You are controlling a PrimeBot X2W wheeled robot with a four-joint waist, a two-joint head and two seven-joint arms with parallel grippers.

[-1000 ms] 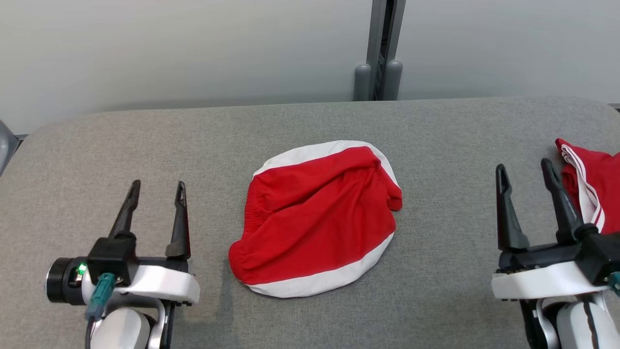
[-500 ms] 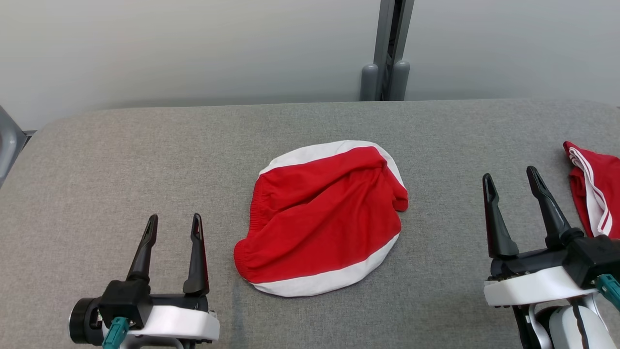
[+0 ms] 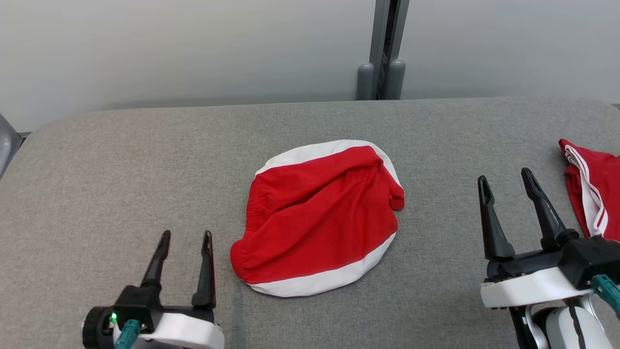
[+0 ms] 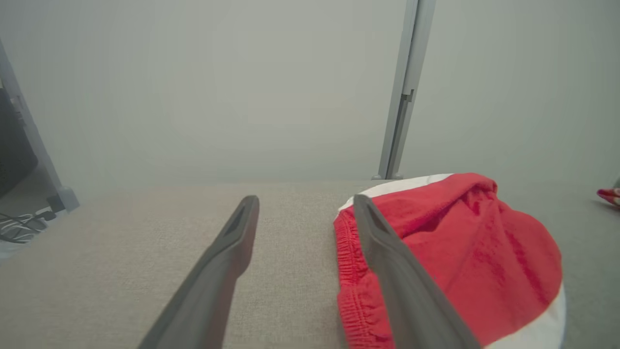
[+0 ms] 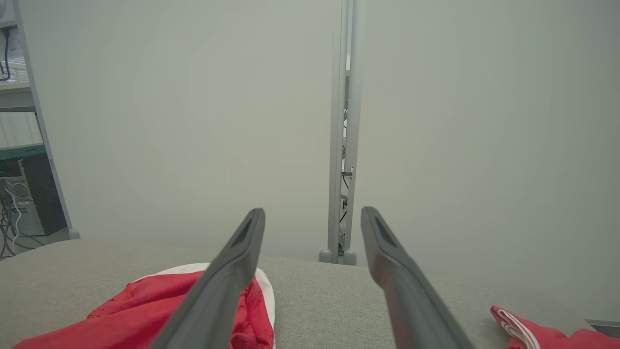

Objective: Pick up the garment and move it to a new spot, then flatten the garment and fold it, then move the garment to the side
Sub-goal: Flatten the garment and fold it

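**Two open grippers flank a crumpled red garment on a grey table**

A wide table covered in grey woven fabric (image 3: 97, 169) runs across the head view, with a pale wall and a grey metal post (image 3: 385, 48) behind it. Near the table's middle lies the task's item, a red cloth garment with white bands and a gathered elastic edge (image 3: 319, 218). It is bunched into a rough oval with folds across it, so it probably awaits its first lift. The left gripper (image 3: 186, 235) sits low at the front, just beside the garment's elastic edge. Its two dark fingers are spread apart and hold nothing. The right gripper (image 3: 503, 174) stands well apart from the garment on the other side, likewise spread and empty. A second red garment with white stripes (image 3: 593, 189) lies at the table's right edge, likely set aside there.
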